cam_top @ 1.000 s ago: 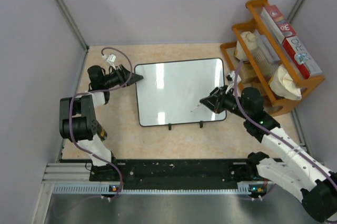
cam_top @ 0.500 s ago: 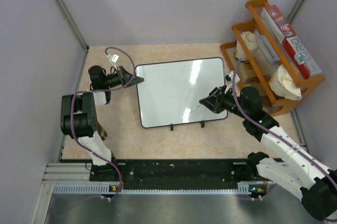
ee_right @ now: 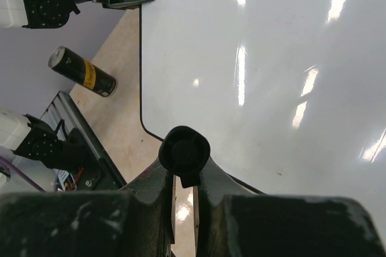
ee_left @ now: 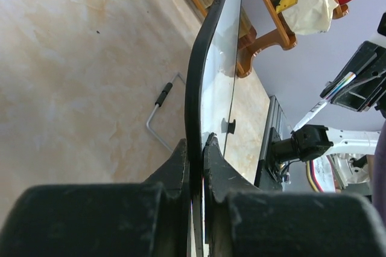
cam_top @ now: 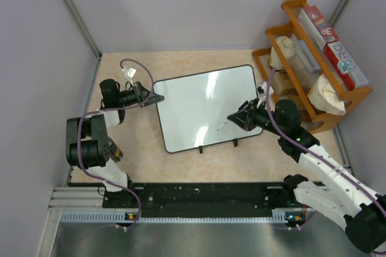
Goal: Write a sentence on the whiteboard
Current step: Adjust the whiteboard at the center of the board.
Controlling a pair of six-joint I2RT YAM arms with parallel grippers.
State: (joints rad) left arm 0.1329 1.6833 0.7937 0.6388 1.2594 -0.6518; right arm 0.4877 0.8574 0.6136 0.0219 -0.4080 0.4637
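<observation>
The whiteboard (cam_top: 205,109) is held up above the middle of the table, turned a little askew, its surface blank and glossy. My left gripper (cam_top: 155,98) is shut on the board's left edge; in the left wrist view the thin black frame (ee_left: 199,88) runs straight between the closed fingers of that gripper (ee_left: 196,145). My right gripper (cam_top: 238,118) hovers over the board's lower right part, shut on a marker (cam_top: 224,124) whose tip points down-left at the surface. The right wrist view shows the marker's black end (ee_right: 185,151) clamped in the gripper (ee_right: 184,178) above the whiteboard (ee_right: 271,58).
An orange wooden rack (cam_top: 307,58) with boxes and bags stands against the right wall, close to the board's right edge. A bent wire stand (ee_left: 160,112) lies under the board. A black rail (cam_top: 199,193) runs along the near edge. Walls close in on the left and back.
My left gripper has closed on the board's left edge. The board has turned slightly counterclockwise, its near left corner swinging toward me. The right gripper with the marker has barely moved.
</observation>
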